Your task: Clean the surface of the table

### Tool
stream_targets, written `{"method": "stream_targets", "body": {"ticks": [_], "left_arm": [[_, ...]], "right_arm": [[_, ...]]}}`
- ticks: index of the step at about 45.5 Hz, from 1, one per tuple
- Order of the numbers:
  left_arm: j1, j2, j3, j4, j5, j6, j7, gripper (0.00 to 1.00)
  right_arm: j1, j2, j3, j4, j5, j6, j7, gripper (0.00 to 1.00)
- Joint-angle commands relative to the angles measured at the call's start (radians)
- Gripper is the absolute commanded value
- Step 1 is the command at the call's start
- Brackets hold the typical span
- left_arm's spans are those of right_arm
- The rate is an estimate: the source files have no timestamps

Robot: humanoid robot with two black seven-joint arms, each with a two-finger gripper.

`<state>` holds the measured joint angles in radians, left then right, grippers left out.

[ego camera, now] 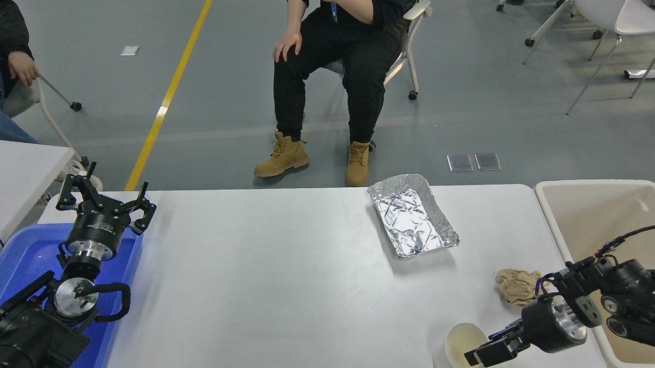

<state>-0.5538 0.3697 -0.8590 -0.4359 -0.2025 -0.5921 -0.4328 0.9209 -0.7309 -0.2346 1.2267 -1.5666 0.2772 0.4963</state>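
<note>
Tabletop, i.e. plain white matte rectangular surface (287, 283) w/ rounded corners, fills mid-frame, long axis left-right. Crinkled silver foil tray (413, 215) lies at far right, crumpled tan paper wad (517, 286) nearer. Right end effector (483, 354) pinches white paper cup (458, 356) rim. Left end effector (106, 201) spread open, empty, over blue plastic bin (19, 260).

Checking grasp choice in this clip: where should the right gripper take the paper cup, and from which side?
At the rim wall, from the right. The paper cup stands upright and open-topped near the table surface front edge, so one finger can go inside the mouth. The right gripper is already at that side of the rim; its grip is unclear.
</note>
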Motion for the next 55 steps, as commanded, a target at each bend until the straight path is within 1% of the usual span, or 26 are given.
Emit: {"method": "stream_targets", "body": {"ticks": [1,2,3,4,34,44,55], "left_arm": [[0.0,0.0,0.0,-0.001,0.0,0.0,0.0,1.0],[0.0,0.0,0.0,0.0,0.0,0.0,0.0,1.0],[0.0,0.0,0.0,0.0,0.0,0.0,0.0,1.0],[0.0,0.0,0.0,0.0,0.0,0.0,0.0,1.0],[0.0,0.0,0.0,0.0,0.0,0.0,0.0,1.0],[0.0,0.0,0.0,0.0,0.0,-0.002,0.0,1.0],[0.0,0.0,0.0,0.0,0.0,0.0,-0.001,1.0]], "right_arm": [[-0.008,0.001,-0.003,-0.019,-0.006,-0.035,0.005,0.29],[-0.008,0.001,-0.003,-0.022,-0.004,-0.035,0.005,0.19],[-0.008,0.001,-0.005,-0.023,-0.006,-0.033,0.005,0.07],[-0.007,0.001,-0.003,-0.026,-0.006,-0.033,0.005,0.0],[0.021,-0.002,0.012,-0.027,-0.003,-0.035,0.025,0.0],[0.118,-0.01,0.031,-0.027,0.017,-0.041,0.05,0.0],[0.22,-0.008,0.089,-0.029,0.184,-0.047,0.053,0.0]]}}
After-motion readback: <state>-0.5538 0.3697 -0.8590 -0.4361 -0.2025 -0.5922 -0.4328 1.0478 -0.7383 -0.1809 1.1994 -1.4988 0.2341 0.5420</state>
